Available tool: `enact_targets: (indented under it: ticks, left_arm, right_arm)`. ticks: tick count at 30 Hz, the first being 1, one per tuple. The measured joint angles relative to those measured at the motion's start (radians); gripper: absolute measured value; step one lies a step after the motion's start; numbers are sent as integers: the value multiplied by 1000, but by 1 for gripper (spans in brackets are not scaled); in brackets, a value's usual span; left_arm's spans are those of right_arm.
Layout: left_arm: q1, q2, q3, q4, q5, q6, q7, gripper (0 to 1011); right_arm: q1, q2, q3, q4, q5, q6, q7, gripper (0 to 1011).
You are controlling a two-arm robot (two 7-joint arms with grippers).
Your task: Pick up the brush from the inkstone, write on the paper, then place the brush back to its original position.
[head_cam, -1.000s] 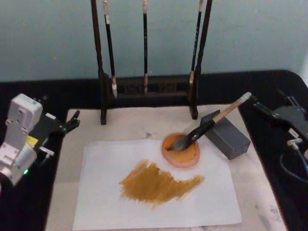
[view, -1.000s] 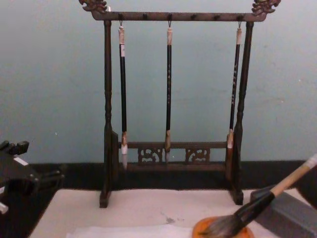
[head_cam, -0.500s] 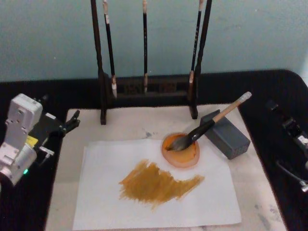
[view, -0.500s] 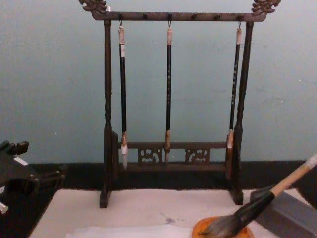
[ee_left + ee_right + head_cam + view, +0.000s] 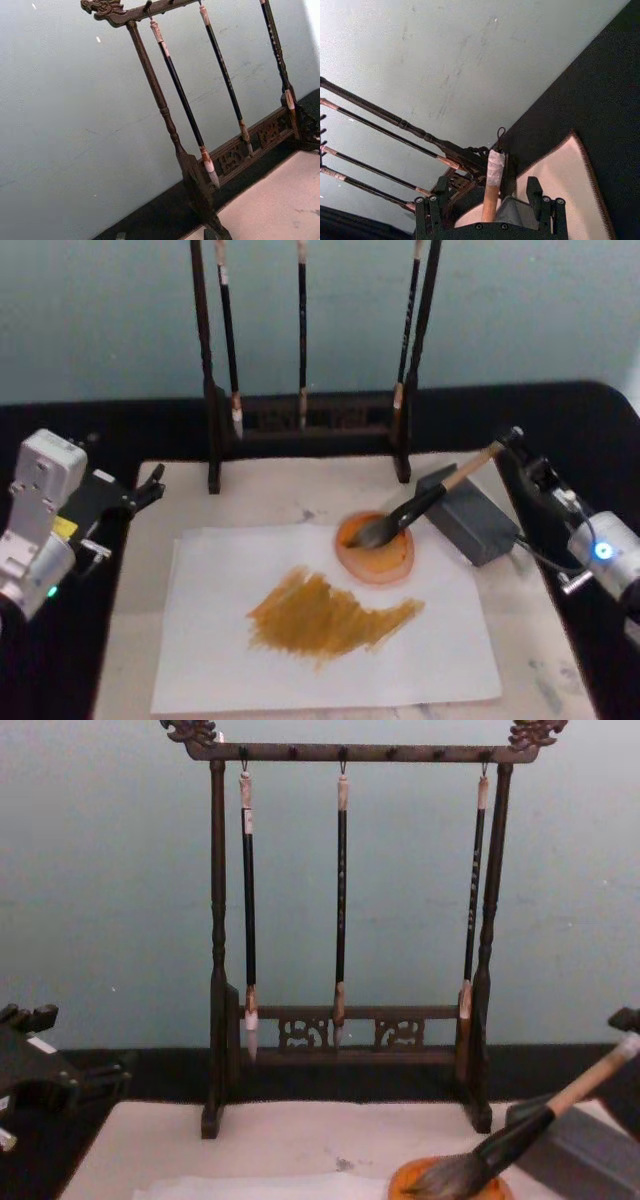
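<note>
the brush lies slanted on the felt mat. its bristles sit in the orange dish and its handle is propped on the grey block, probably the inkstone. in the head view its long axis runs from the bristles at about 8 o'clock up to the whitish cap at about 2 o'clock, and the cap is the higher end.

the right end effector is at that 2 o'clock end, so the brush stretches away from it toward 8 o'clock. in the right wrist view its fingers stand wide apart on either side of the cap and upper handle, with a clear gap on each side, so nothing is gripped. the jaws look lined up across the handle, not along it.

the left end effector is parked at 9 o'clock off the mat's edge, well apart from the brush. the right arm is plainly the nearer one.

the paper lies at 6 o'clock of the dish and already carries an ochre smear.

any grip here would land near the cap, far from the heavy bristle end. i judge the brush could swing or droop unless the closing is firm and square to the handle
</note>
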Motion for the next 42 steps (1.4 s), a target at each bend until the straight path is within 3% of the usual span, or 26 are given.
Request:
enact_targets:
  ticks: [11, 22, 33, 36, 42]
  left_arm:
    - [0, 0, 0, 0, 0, 0, 0, 1009]
    - [0, 0, 0, 0, 0, 0, 0, 1010]
    - [0, 0, 0, 0, 0, 0, 0, 1010]
    - [0, 0, 0, 0, 0, 0, 0, 1010]
    - [0, 0, 0, 0, 0, 0, 0, 1010]
  right_arm:
    - [117, -22, -58, 152, 2, -14, 46, 1000]
    - [123, -22, -62, 159, 1, -22, 48, 999]
    - [121, -22, -60, 156, 1, -20, 48, 739]
    - [120, -22, -60, 156, 1, -19, 48, 602]
    - [120, -22, -59, 155, 1, -18, 47, 442]
